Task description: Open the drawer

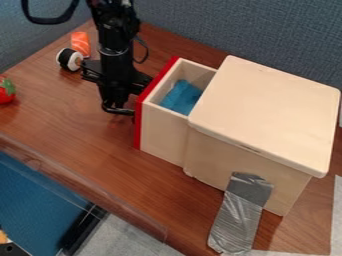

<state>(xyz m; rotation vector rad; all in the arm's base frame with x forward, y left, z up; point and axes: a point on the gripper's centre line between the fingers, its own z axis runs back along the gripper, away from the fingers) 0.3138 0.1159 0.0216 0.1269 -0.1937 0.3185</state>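
"So where's the drawer (162,131)?"

"Out of the side of the box (267,110) that faces the claw (118,107). It's well out, with its back part inside the box, and I'd call it open."

"And the claw, is it pinching something?"

"It's beside the box, close up to the drawer's red front (138,125). Whether it's spread or pressed together, I can't tell from here. Nor can I say if it's touching."

"Would it be heavy going?"

"I doubt it. It looks like thin, stiff wood, light to slide, and all it carries is a blue thing (180,97), probably soft. The smooth wood might be a bit slippery to pinch, but it's hardly fragile."

"Where would you take hold?"

"Mid-width on the red front, by a handle if there is one; I can't make one out from where I stand. Failing that, hook behind its upper edge (158,79) and draw straight away from the box. Pull at one corner and it may twist and jam."

"Could the box come along with it?"

"Tape (239,220) runs from the box's near side down to the table (73,145), so it should hold. I'd go gently, though; too far out and the drawer could tip down or drop free."
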